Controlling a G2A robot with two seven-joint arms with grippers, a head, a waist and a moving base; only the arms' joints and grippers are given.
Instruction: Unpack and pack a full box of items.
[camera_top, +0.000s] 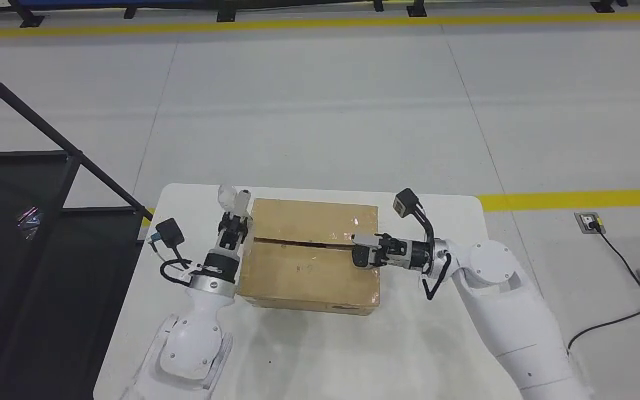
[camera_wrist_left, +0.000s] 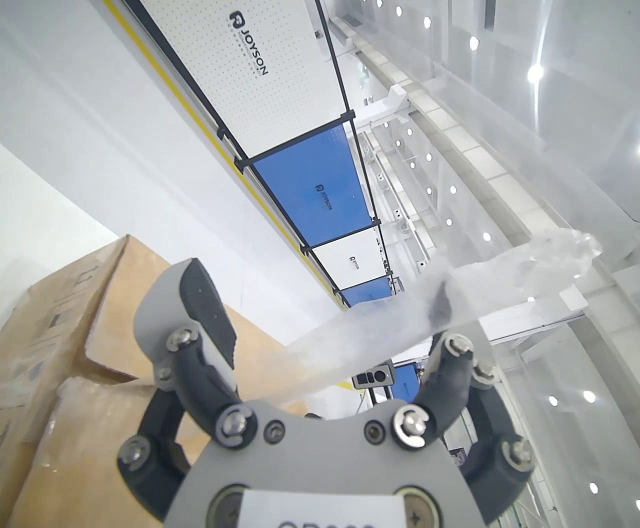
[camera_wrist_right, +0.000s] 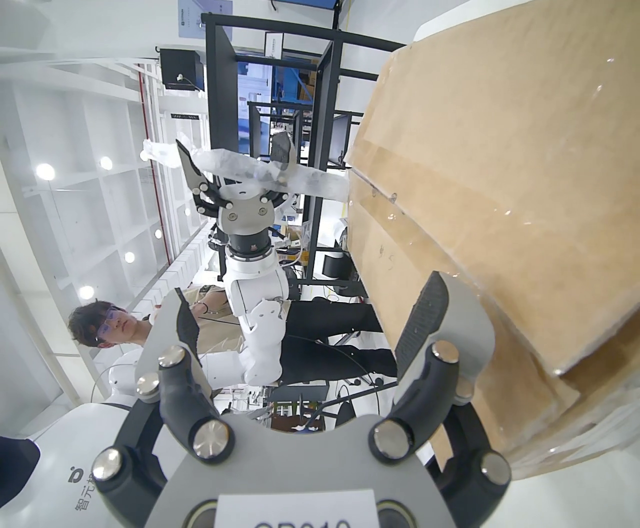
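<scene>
Where the closed brown cardboard box (camera_top: 310, 262) is set at the middle of the white tabletop (camera_top: 300, 345), a clear tape strip (camera_wrist_left: 400, 320) is draped across the wide-spread left gripper (camera_wrist_left: 317, 295) at its far-left corner. The right gripper (camera_top: 360, 250) is held apart and empty over its right side.

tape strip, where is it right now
In the left wrist view the tape strip stretches from the box's end on the robot's left up across the open left gripper, sticking to it.
</scene>
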